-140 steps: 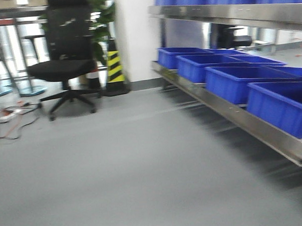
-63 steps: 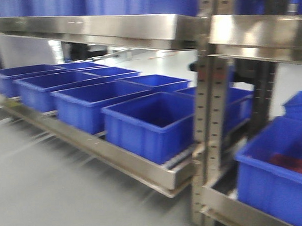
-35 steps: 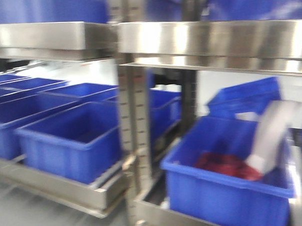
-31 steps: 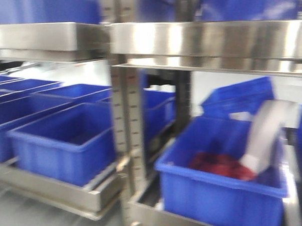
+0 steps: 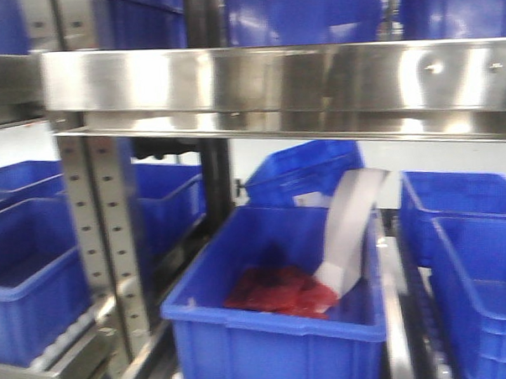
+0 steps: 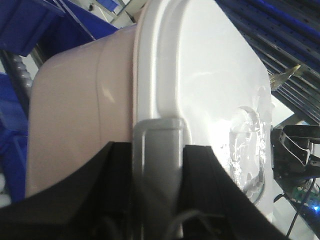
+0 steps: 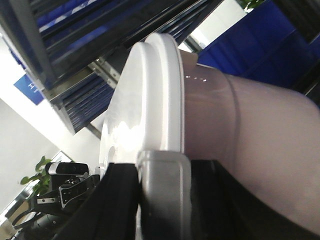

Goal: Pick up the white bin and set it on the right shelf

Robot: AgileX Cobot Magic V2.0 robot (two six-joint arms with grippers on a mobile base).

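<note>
Left gripper: black fingers pressed against both sides of grey handle at one end of white bin. Right gripper: same pinch on pale handle at opposite end. Right shelf: shiny steel, broad front rail, small screws, perforated upright. Pinkish tub with white lid, carried between both grippers, rack bars and blue behind it. Blue crates on lower and upper levels. White strip leaning in front crate over red contents.
</note>
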